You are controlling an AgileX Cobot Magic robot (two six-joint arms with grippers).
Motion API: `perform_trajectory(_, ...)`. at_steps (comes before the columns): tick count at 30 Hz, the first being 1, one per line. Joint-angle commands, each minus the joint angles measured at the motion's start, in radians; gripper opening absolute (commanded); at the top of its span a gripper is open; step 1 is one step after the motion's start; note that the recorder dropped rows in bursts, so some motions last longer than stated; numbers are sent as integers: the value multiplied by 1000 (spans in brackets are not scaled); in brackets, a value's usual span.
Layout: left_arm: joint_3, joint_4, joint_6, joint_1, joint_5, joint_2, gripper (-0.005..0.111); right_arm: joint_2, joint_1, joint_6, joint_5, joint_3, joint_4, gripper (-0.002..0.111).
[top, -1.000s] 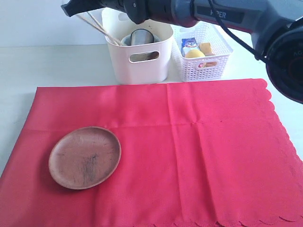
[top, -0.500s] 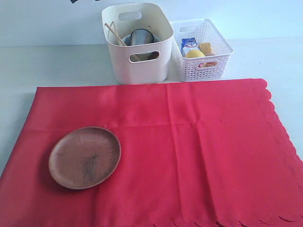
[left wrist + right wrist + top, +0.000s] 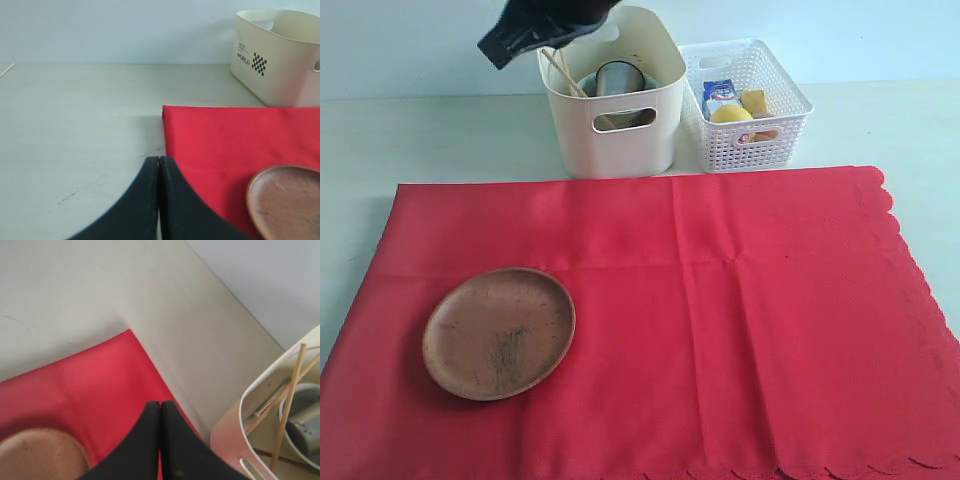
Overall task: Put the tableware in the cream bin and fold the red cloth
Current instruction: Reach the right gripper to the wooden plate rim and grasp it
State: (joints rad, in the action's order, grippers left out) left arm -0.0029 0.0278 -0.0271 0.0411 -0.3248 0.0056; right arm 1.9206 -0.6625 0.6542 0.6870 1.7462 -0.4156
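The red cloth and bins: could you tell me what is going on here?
Tidying is under way. The chopsticks and steel cup stand in the cream bin; the wooden plate lies on the red cloth, which is spread flat, not yet folded. The right gripper hovers by the bin's rim, jaws shut and empty; the left gripper, also shut and empty, hangs near the cloth's corner.

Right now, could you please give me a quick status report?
Left gripper and right gripper: jaws shut, empty. Wooden plate sits on red cloth, not yet in cream bin. Cloth unfolded. Nothing blocks the plate.
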Motion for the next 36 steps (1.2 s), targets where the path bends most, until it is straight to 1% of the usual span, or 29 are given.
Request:
perform_trajectory(1, 3, 7, -2, -2, 5, -6, 0, -66, 0, 34, -85, -135, -11, 0)
perform_trajectory(6, 3, 7, -2, -2, 5, -6, 0, -92, 0, 44, -166, -254, -11, 0)
perform_trajectory(10, 3, 7, -2, -2, 5, -6, 0, -68, 0, 42, -166, -297, -13, 0)
perform_trajectory(12, 3, 7, -2, -2, 5, -6, 0, -40, 0, -1, -153, -297, -46, 0)
perform_trajectory(15, 3, 7, -2, -2, 5, -6, 0, 5, 0, -159, -155, -297, -104, 0)
perform_trajectory(23, 3, 7, -2, -2, 5, -6, 0, 23, 0, -164, -191, -297, -102, 0)
perform_trajectory(36, 3, 7, -2, -2, 5, -6, 0, 30, 0, -164, -182, -297, -37, 0)
